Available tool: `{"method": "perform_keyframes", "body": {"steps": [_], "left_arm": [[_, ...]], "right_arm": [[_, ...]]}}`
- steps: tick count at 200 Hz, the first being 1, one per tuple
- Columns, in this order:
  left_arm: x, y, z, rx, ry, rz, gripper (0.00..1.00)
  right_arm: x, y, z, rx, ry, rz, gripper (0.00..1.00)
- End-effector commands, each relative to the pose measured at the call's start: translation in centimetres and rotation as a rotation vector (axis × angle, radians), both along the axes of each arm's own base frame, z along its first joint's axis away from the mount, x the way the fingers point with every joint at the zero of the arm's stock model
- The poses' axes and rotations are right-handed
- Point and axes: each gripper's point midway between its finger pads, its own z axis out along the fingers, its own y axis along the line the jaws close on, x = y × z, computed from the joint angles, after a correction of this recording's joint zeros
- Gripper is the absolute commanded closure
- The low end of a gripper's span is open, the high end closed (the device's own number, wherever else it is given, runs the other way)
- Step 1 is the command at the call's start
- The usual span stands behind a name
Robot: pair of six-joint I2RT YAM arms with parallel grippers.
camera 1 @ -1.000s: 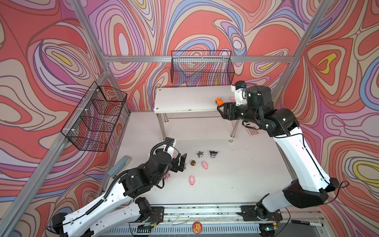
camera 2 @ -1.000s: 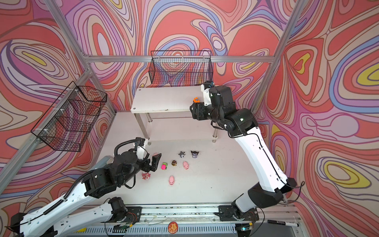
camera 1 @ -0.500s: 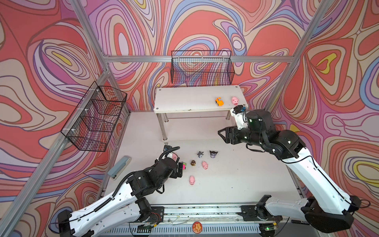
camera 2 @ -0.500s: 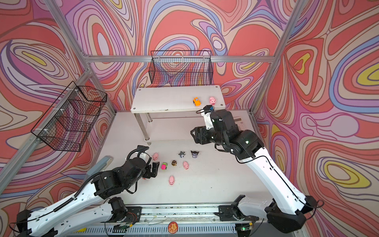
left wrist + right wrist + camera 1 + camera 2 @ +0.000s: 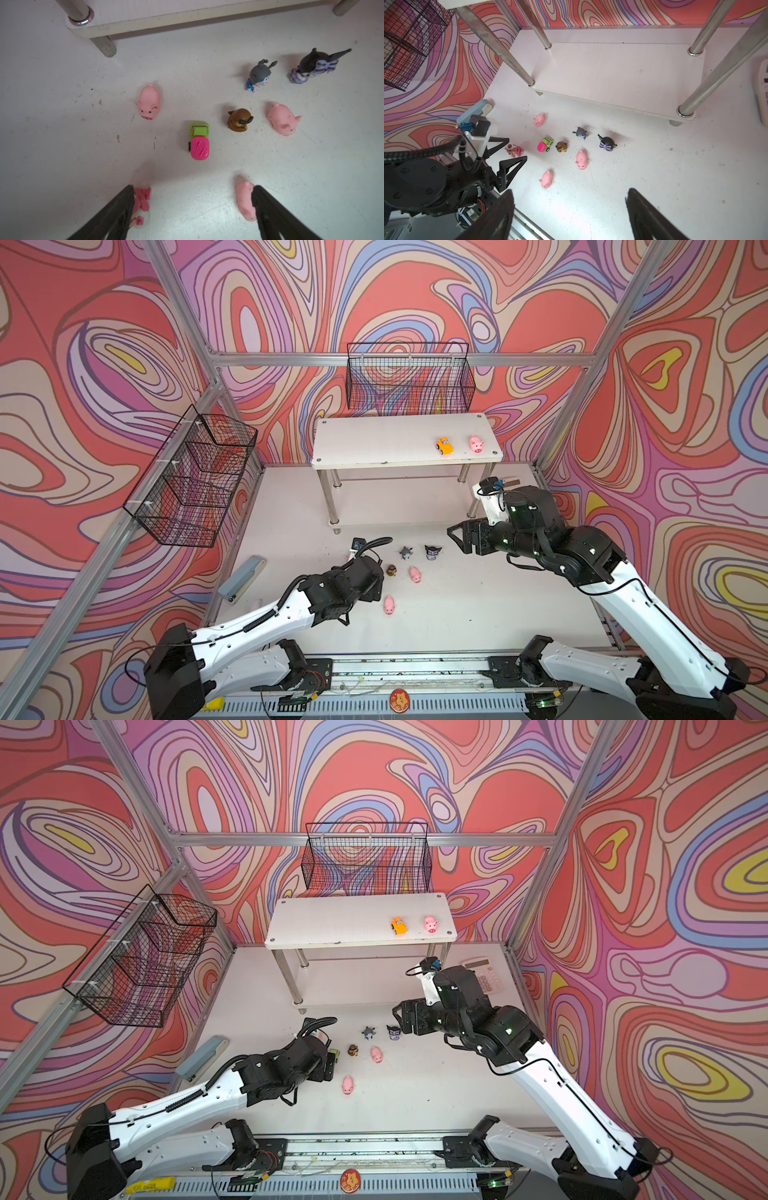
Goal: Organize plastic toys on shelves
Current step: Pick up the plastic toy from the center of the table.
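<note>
The shelves' top board [image 5: 405,439] carries an orange car [image 5: 444,446] and a pink pig [image 5: 476,444]; the lower board [image 5: 623,79] is bare. On the floor in front stand a grey figurine [image 5: 406,552], a dark horned one [image 5: 432,551], a brown one [image 5: 391,570] and two pigs [image 5: 414,574] [image 5: 389,606]. My left gripper [image 5: 192,189] hangs open low over the floor, with the pink bear [image 5: 143,199] by one finger and a pig [image 5: 245,200] by the other. The pink-green car [image 5: 199,141] lies just ahead of it, and another pig [image 5: 149,103] lies farther off. My right gripper [image 5: 455,537] is open and empty high above the floor.
A grey stapler [image 5: 242,578] lies at the floor's left edge and a calculator [image 5: 484,973] at the back right. Black wire baskets hang on the back wall [image 5: 409,381] and the left wall [image 5: 193,477]. Chrome shelf legs [image 5: 332,506] stand behind the toys.
My right arm has come down from the top shelf, leaving the orange car there, and its jaws have widened. My left arm has come straight down over the floor toys.
</note>
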Motion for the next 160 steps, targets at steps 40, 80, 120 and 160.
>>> {"method": "perform_keyframes", "body": {"steps": [40, 80, 120, 160], "left_arm": [[1.7, -0.7, -2.4, 0.06, 0.077, 0.038, 0.08], [2.2, -0.1, -3.9, 0.005, 0.113, 0.062, 0.08], [2.8, -1.0, -4.3, 0.011, 0.115, 0.034, 0.09], [3.2, -1.2, -5.4, 0.028, 0.135, 0.029, 0.14]], "right_arm": [[0.1, 0.6, 0.1, 0.002, -0.008, 0.031, 0.1], [0.4, 0.1, 0.0, -0.015, -0.012, 0.0, 0.09], [0.9, 0.6, -0.1, -0.015, -0.007, 0.002, 0.08], [1.2, 0.9, -0.1, -0.014, 0.001, 0.004, 0.08]]}}
